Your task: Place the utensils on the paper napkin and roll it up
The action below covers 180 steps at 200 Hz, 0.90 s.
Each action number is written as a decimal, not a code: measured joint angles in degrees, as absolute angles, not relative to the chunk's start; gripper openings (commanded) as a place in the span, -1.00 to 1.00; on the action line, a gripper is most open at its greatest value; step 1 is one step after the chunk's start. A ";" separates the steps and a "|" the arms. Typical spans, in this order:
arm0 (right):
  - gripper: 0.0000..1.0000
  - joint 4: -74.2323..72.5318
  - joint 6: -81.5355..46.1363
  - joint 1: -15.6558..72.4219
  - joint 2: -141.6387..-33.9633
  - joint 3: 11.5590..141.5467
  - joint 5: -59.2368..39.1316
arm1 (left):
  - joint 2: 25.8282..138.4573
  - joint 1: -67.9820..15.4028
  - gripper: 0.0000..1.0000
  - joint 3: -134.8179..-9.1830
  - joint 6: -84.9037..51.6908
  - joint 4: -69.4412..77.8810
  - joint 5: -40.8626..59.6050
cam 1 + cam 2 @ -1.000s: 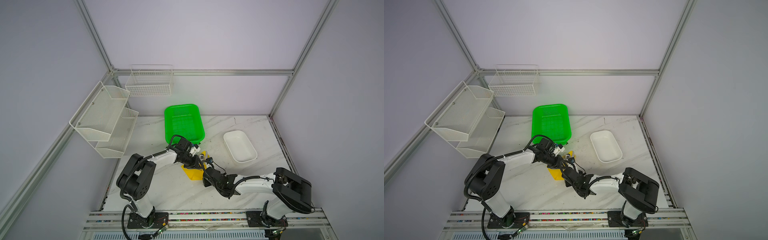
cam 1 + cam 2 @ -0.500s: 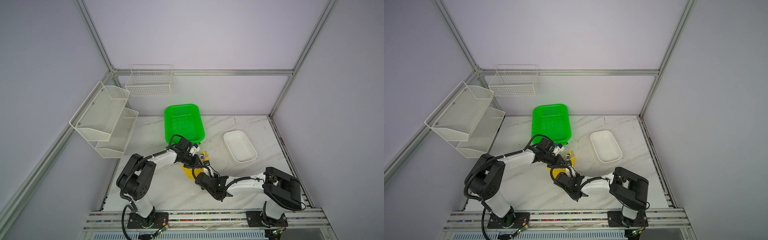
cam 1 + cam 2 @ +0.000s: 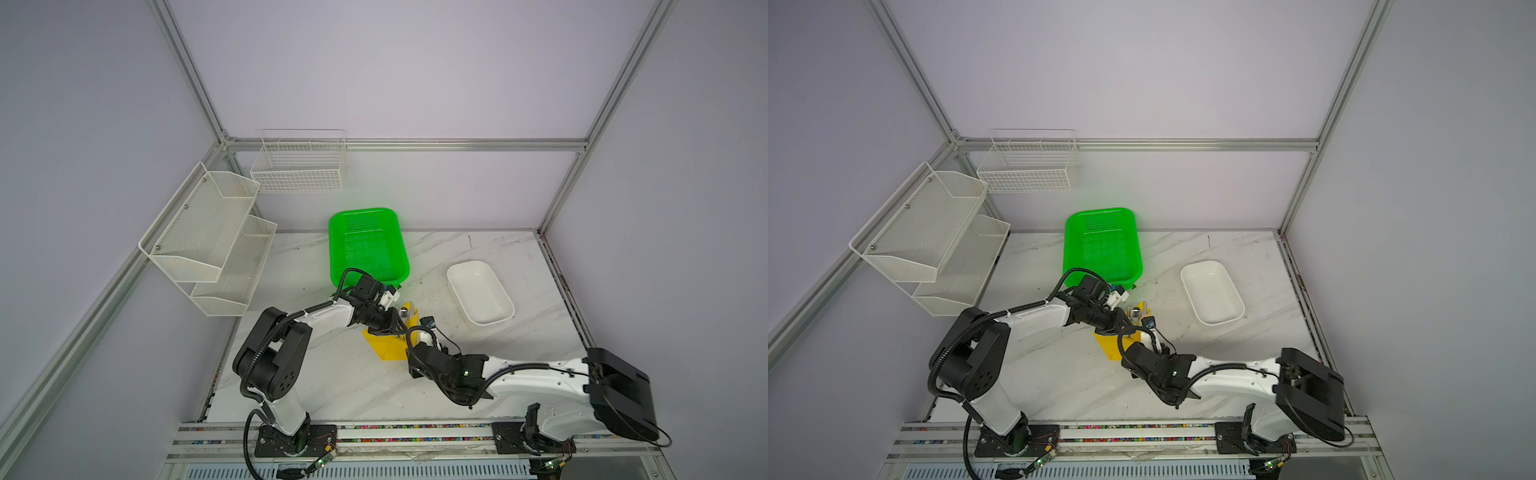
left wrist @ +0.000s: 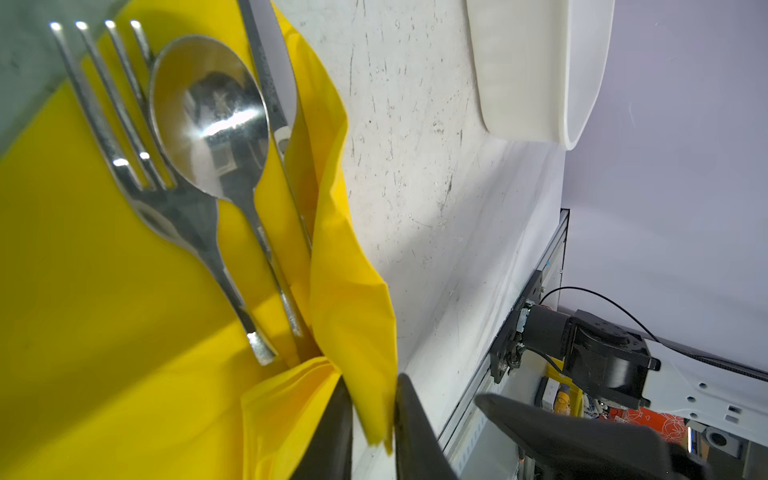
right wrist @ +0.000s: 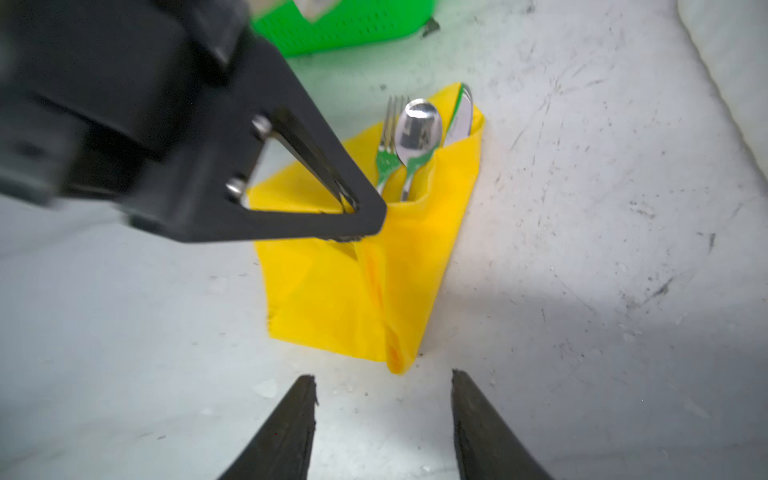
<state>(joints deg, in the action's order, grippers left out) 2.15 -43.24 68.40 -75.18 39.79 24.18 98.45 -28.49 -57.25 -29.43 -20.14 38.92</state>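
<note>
The left gripper [image 4: 370, 395] is pinching a raised flap of the yellow napkin [image 5: 353, 291] between its pressed-together tips, holding that edge up beside the handles. The right gripper [image 5: 382, 374] is hanging with its jaws spread and nothing clasped. The napkin's folded near corner is lying just ahead of the gap between its tips. Three utensils are lying side by side on the napkin, beyond the left gripper's tips: one fork [image 5: 388, 124], one spoon [image 5: 417, 124] and one knife [image 5: 461, 116]. The fork's tines are reaching past the napkin's far edge. Bare table [image 3: 332, 382] is lying open on both sides of the right gripper. One green basket [image 3: 365, 245] is sitting beyond the napkin, near its far edge. One white tray [image 3: 478, 295] is sitting well apart from both grippers.
</note>
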 measured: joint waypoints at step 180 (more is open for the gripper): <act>-0.69 -16.08 -45.69 52.64 -86.83 36.86 -5.52 | 97.01 -28.45 -0.58 -56.25 -29.43 -20.36 36.71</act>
